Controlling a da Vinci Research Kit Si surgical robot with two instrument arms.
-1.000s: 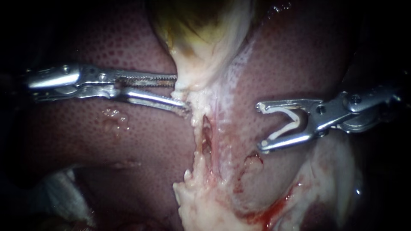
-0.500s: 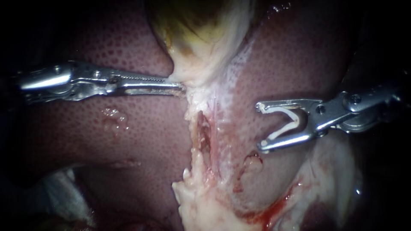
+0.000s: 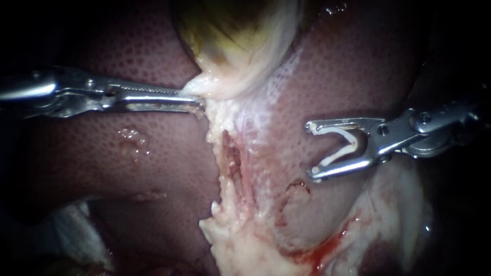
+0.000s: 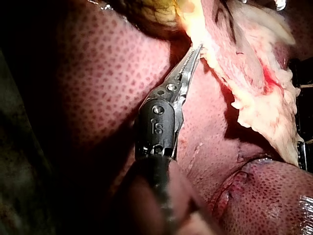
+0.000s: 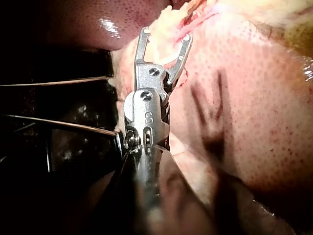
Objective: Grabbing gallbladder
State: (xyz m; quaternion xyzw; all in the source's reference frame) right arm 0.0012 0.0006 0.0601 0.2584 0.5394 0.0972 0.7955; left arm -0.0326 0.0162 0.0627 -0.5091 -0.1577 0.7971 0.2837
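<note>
Since one second ago: the left instrument (image 3: 192, 99), a slim steel shaft with two long toothed jaws, has gone from open jaws to closed ones. It has drawn back toward its own side, and the tissue in its bite has come with it. The right instrument shows no shift against the tissue.

The gallbladder (image 3: 240, 56), a yellow-green sac with a pale, whitish lower fringe, lies just ahead of the left jaw tips and a little above them. Its pale lower lip is pinched between the two left jaws, both touching it, and is stretched to a small point toward that instrument. In the left wrist view the left instrument (image 4: 195, 51) has its jaws nearly together. Their tips are in the pale edge, and the darker yellow gallbladder (image 4: 151, 12) is just beyond.

From the grip, a pale raw strip of tissue (image 3: 230, 158) with a reddish groove runs away from the jaw tips. The dark red, finely dotted liver (image 3: 128, 168) lies under the left instrument and on both sides of it.

The right instrument (image 3: 310, 151), with short steel jaws on a hinged wrist, stands well apart from the gallbladder, across the raw strip from the left instrument. Its jaws stand wide and hold a white V-shaped clip (image 3: 332, 159), one leg along each jaw. Whether the tips touch the liver cannot be told. The right wrist view shows the right instrument (image 5: 165, 35) with the same wide spread.
</note>
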